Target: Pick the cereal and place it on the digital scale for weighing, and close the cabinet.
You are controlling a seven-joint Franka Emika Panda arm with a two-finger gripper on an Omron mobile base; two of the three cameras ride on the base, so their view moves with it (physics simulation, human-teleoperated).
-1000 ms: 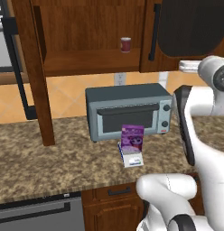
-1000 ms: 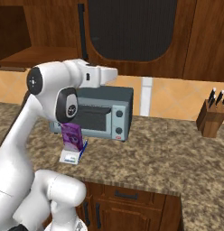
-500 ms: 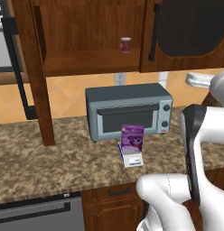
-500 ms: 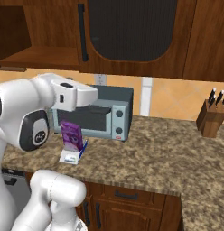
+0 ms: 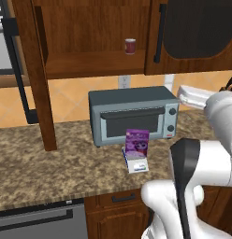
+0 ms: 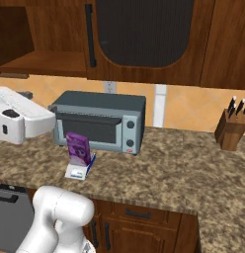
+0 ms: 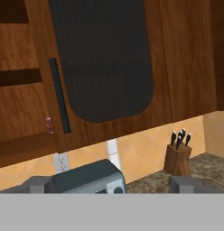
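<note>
The purple cereal [image 5: 137, 142] box stands upright on the back part of the small white digital scale [image 5: 136, 165], on the counter in front of the toaster oven [image 5: 132, 114]. From the right base the cereal [image 6: 78, 147] and digital scale [image 6: 76, 171] appear left of centre. The cabinet [image 5: 90, 32] above has its left door [image 5: 36, 79] swung out open, and its right door [image 5: 197, 28] with the dark glass panel is shut. My gripper [image 7: 113, 186] is open and holds nothing. It faces the shut glass door [image 7: 102, 58] and its black handle [image 7: 59, 94], high above the counter.
A dark red mug [image 5: 130, 45] stands on the open cabinet shelf. A knife block [image 6: 230, 129] sits at the counter's right end. The granite counter [image 6: 183, 168] runs right of the toaster oven. A dark appliance front [image 5: 38, 224] sits below the counter at left.
The arm has swung back and to the left in the right base view, away from the upper cabinet. The cereal and the scale have not moved. The jaws stay open.
</note>
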